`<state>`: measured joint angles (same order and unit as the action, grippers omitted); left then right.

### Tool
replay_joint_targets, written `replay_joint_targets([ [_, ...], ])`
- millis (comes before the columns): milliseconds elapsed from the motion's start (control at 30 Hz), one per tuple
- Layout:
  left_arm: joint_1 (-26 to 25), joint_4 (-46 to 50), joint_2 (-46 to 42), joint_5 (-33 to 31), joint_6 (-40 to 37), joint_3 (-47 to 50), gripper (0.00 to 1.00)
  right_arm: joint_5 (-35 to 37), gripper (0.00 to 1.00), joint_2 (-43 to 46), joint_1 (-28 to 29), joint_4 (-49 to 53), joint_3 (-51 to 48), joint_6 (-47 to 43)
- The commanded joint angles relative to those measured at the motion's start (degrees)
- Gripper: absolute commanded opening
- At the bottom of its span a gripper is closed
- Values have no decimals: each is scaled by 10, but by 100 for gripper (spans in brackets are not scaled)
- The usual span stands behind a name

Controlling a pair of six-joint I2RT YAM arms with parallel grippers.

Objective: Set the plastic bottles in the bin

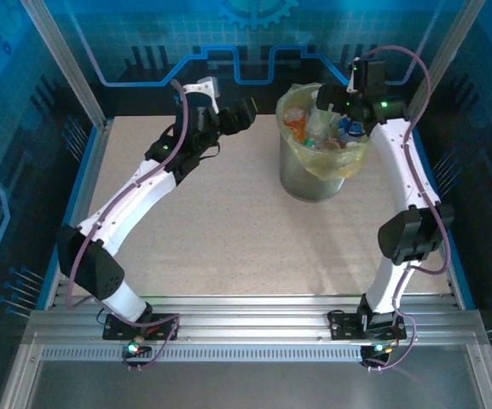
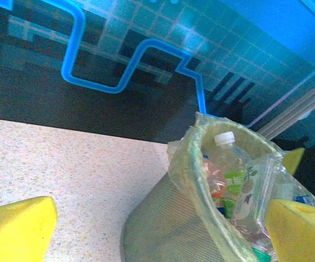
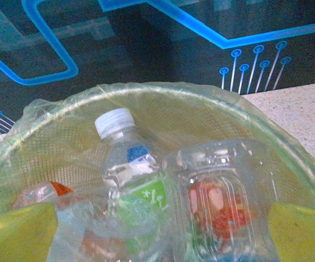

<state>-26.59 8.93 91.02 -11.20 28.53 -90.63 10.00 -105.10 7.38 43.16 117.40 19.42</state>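
The bin [image 1: 309, 181] stands on the table [image 1: 228, 239], lined with a yellowish-green bag. The plastic bottles [image 1: 318, 128] lie inside the bin, piled close to its rim. The right jaws hang directly above the bin, wide apart and empty. The left jaws sit beside the bin on its left, also wide apart, holding nothing.

A blue cast tints all three views, strongest on the backdrop panels [image 1: 254, 34] along the top of each frame. The overhead view is evenly lit — the table [image 1: 228, 230] pale, barely shadowed. Both wrist views are soft: the yellow pads [image 2: 15, 226] in the lower corners blur, and small glints spot the clear bottles [image 3: 217, 185].
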Motion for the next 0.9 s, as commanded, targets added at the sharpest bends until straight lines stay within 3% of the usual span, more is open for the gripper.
replay_joint_targets([
  [0,12,-22,-47,-20,-7,18,99,7,100,45,-4,30,20,-23],
  [300,46,-25,-134,-48,-20,98,99,37,100,128,13,45,-36,-30],
  [533,51,-24,-252,-120,-67,226,99,91,100,287,23,0,-258,-2],
  [867,52,-44,-434,-173,-127,456,99,167,100,473,24,-93,-563,9],
])
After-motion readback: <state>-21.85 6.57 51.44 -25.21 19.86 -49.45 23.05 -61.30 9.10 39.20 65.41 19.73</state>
